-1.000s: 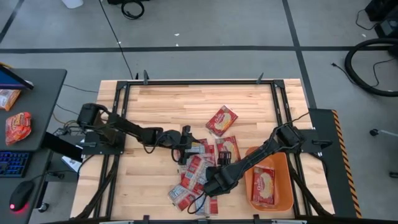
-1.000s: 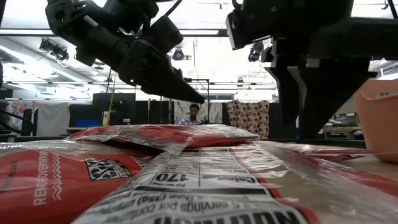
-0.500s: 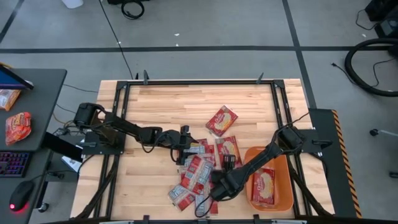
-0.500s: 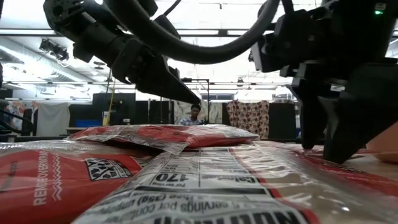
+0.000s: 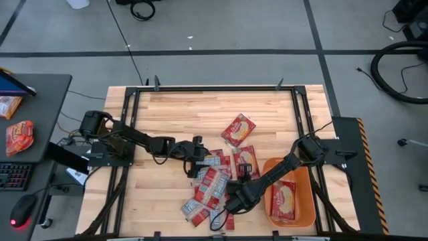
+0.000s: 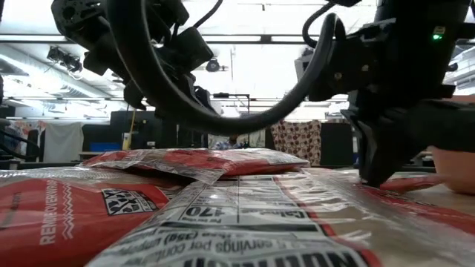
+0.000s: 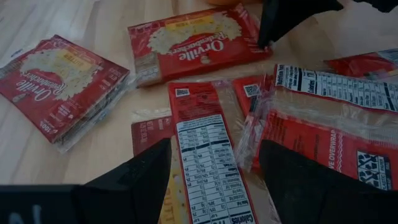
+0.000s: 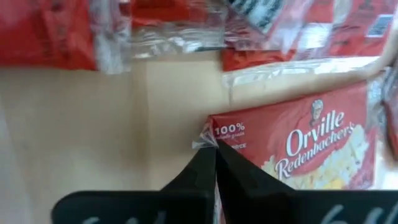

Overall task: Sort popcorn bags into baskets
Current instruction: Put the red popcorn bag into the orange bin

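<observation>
Several red-and-cream popcorn bags lie heaped on the wooden table's middle. One more popcorn bag lies in the orange basket at the near right. My right gripper stands low at the heap's right side, shut on a face-up bag that lies flat on the table. My left gripper hovers open over the heap's left side, its fingers on either side of a bag that shows its nutrition panel, touching nothing. My right gripper pinches the crinkled clear film at one corner of the face-up bag between its two fingertips. The fingers slant down onto it from the near right. The bag lies flat on the table.
A small stack of bags lies apart toward the table's far side. Bare wood spreads over the far and left parts of the table. A dark cable of the arm hangs across the low view.
My right gripper has shifted a little toward the basket, come down onto the face-up bag and shut from wide open onto its corner. The bags have stayed where they were.
</observation>
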